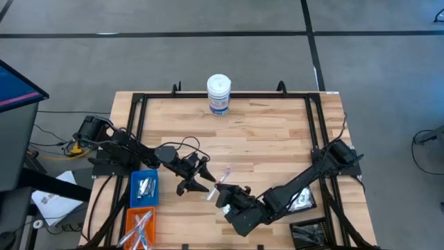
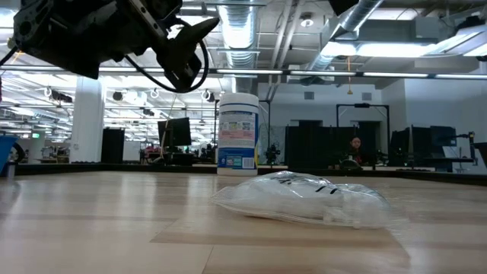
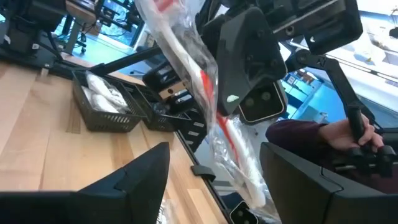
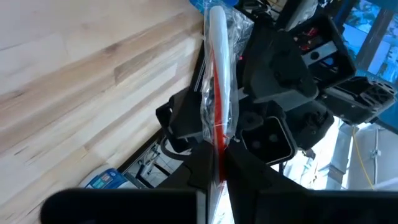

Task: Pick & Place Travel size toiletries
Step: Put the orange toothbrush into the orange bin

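A thin white-and-red stick in a clear crinkly wrapper (image 4: 217, 68) is held up over the table's near middle, with my right gripper (image 4: 214, 171) shut on it. My left gripper (image 3: 214, 186) is open and level, facing it from the left. Its two fingers stand on either side of the stick (image 3: 214, 118); I cannot tell whether they touch it. In the high view the stick (image 1: 225, 173) lies between the left gripper (image 1: 199, 178) and the right gripper (image 1: 222, 190). A clear packet with white contents (image 2: 304, 202) lies flat on the table near the front edge. My right gripper pinches the wrapped stick between its two fingers near its middle, wrapper and stick together. The fingers come slanting from the table's near right side. The rest of the stick reaches out on both sides of the fingers, lifted clear of the table.
A tall white canister with a blue label (image 1: 218, 94) stands at the far middle. A blue bin (image 1: 144, 187) with small items and an orange bin (image 1: 139, 229) sit at the near left, and black bins (image 1: 309, 232) at the near right. A person's hand (image 3: 348, 134) shows beyond the table.
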Motion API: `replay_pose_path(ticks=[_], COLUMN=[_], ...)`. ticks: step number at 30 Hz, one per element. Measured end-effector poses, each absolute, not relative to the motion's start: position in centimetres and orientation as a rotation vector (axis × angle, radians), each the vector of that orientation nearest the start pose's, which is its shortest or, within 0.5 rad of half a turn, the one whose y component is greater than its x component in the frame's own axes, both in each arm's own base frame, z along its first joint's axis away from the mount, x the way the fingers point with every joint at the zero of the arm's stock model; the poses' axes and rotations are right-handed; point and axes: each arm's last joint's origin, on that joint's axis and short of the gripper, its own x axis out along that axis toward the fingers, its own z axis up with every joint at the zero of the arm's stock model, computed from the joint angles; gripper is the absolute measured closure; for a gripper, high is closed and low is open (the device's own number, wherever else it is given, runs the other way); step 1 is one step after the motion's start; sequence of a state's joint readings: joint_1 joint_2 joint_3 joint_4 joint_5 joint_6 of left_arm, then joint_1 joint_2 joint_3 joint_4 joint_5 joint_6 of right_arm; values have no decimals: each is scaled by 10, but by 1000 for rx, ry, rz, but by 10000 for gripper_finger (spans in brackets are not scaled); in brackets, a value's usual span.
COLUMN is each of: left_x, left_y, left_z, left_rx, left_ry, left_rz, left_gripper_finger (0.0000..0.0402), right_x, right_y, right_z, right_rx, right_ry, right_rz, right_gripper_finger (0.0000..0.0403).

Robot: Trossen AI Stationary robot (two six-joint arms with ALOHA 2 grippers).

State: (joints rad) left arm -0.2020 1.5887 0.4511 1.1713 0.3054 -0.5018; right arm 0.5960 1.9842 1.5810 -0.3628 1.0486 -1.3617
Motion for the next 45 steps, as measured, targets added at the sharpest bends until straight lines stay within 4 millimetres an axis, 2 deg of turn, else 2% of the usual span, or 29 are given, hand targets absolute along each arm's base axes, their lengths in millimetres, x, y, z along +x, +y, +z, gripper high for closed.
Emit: replay_pose_path(ticks=[9,16,20,26,27,33,45], left_x=[270,270,270,270,270,270,269], left_y=[-64,-64,-64,-64,-64,-64,-68], left_z=[174,174,175,173,173,173,181], left_rx=[-484,-482,-484,-504,-506,-494,-437], left_ry=[86,84,83,101,103,94,2], left_rz=[-509,-513,-513,-503,-502,-512,-462], left_gripper_finger=[165,197,242,372,381,381,384], right_x=[386,387,386,385,385,386,386], right_y=[201,199,201,203,204,206,233], right_z=[247,247,247,248,248,250,270], right_rx=[-1842,-1839,-1821,-1712,-1684,-1467,-1169], right_ry=[837,841,832,806,800,731,479], right_rz=[-40,-42,-47,-92,-104,-193,-288], right_gripper_finger=[384,375,380,363,358,327,267])
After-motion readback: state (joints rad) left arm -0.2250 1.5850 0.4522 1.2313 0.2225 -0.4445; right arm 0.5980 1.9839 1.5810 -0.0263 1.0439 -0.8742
